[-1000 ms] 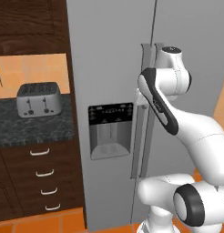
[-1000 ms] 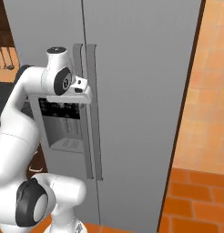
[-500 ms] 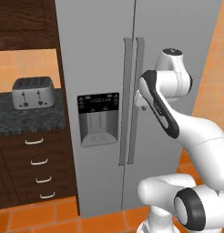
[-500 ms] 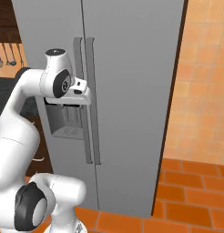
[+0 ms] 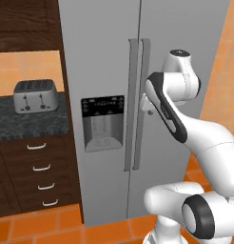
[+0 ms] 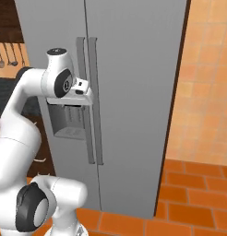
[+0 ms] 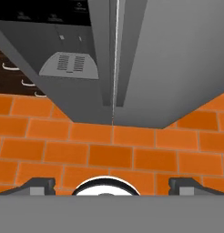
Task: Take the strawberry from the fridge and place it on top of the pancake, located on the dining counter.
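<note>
Fridge (image 5: 109,57) doors both closed so its shelves and contents are hidden, gripper (image 7: 111,185) fingertips spread wide at the hand view's bottom edge — holding nothing, toaster (image 5: 34,95) on dark worktop (image 5: 31,125) seen from the left base view, hanging utensils (image 6: 7,55) at the right base view's edge.

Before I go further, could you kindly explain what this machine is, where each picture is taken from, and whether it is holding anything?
It is a white robot arm on a driving base, facing a tall grey fridge whose two doors are shut. Two pictures come from cameras on the base, behind the arm to its left and right. The third looks along the hand, down the fridge front to the orange tiled floor; its fingertips stand wide apart with nothing between them. To the fridge's left, a toaster sits on a dark worktop above drawers.
</note>
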### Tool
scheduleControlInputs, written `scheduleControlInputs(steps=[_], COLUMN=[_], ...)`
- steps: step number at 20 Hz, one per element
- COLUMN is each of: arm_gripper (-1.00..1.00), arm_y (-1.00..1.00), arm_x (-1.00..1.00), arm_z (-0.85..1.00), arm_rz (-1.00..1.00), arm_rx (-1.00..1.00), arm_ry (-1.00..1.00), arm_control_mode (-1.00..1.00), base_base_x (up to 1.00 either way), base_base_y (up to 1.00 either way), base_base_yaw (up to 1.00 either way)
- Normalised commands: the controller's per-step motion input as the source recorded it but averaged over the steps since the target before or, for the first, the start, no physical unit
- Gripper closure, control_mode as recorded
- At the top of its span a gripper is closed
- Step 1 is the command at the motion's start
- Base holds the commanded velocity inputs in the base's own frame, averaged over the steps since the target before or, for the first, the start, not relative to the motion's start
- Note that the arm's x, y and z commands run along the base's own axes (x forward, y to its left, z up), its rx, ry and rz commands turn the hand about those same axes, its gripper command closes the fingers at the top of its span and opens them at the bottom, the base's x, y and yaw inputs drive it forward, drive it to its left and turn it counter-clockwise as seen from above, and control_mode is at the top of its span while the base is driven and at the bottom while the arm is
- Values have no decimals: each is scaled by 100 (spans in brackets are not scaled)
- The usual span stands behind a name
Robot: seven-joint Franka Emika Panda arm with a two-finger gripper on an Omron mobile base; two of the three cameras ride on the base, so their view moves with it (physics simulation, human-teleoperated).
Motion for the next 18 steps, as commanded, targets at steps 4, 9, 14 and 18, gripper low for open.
scheduleControlInputs(steps=[4, 9, 14, 18], arm_gripper=[-100, -100, -100, -100], arm_y=[0, 0, 0, 0], arm_x=[0, 0, 6, 47], arm_z=[0, 0, -4, -25], arm_rz=[0, 0, 0, 0], arm_rx=[0, 0, 0, 0], arm_ry=[0, 0, -4, -46], arm_control_mode=[100, 100, -100, -100], base_base_x=[-37, -36, -6, 0], base_base_y=[2, 0, 0, 0], base_base_yaw=[-1, -1, 0, 0])
